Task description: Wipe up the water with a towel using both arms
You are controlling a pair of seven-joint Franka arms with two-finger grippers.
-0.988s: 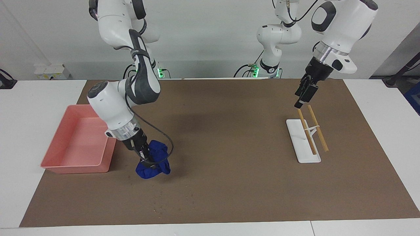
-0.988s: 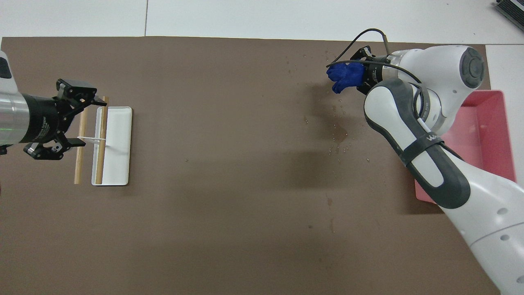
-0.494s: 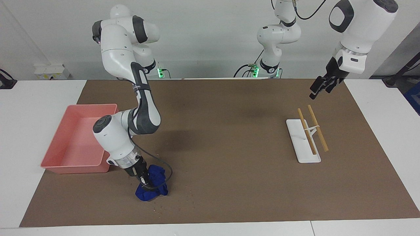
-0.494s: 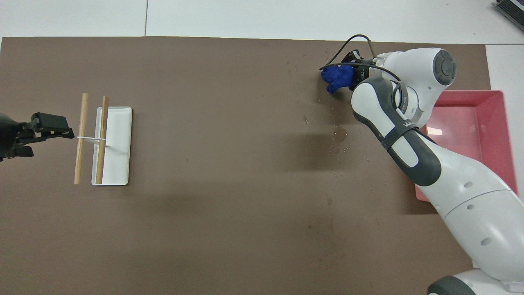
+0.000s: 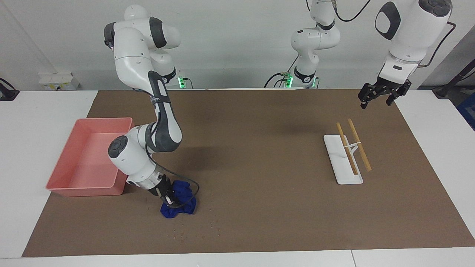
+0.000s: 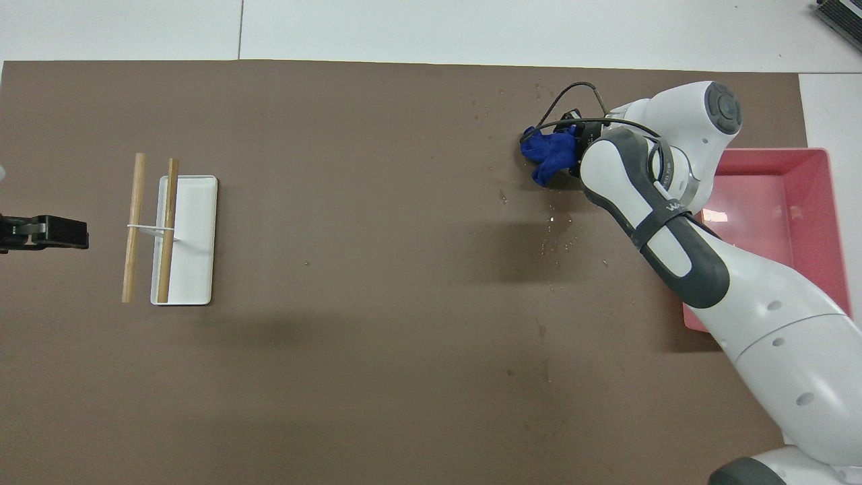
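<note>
The deep blue towel (image 5: pixel 180 203) (image 6: pixel 547 156) lies bunched on the brown mat, beside the pink tray. My right gripper (image 5: pixel 167 197) (image 6: pixel 578 143) is shut on it and presses it down. The towel hides the fingers from above. Water (image 6: pixel 557 237) shows as small drops on the mat just nearer to the robots than the towel. More tiny drops (image 5: pixel 180 233) lie scattered farther out. My left gripper (image 5: pixel 377 99) (image 6: pixel 42 232) hangs open and holds nothing, above the mat's edge at the left arm's end, apart from the towel.
A pink tray (image 5: pixel 59 185) (image 6: pixel 832 202) sits at the right arm's end of the mat. A white rack (image 5: pixel 343 174) (image 6: pixel 195 242) with two wooden sticks (image 5: pixel 359 145) across it stands toward the left arm's end.
The right gripper has brought the towel down onto the mat and dragged it slightly toward the robots. The left gripper has pulled back from over the rack toward its own end of the table.
</note>
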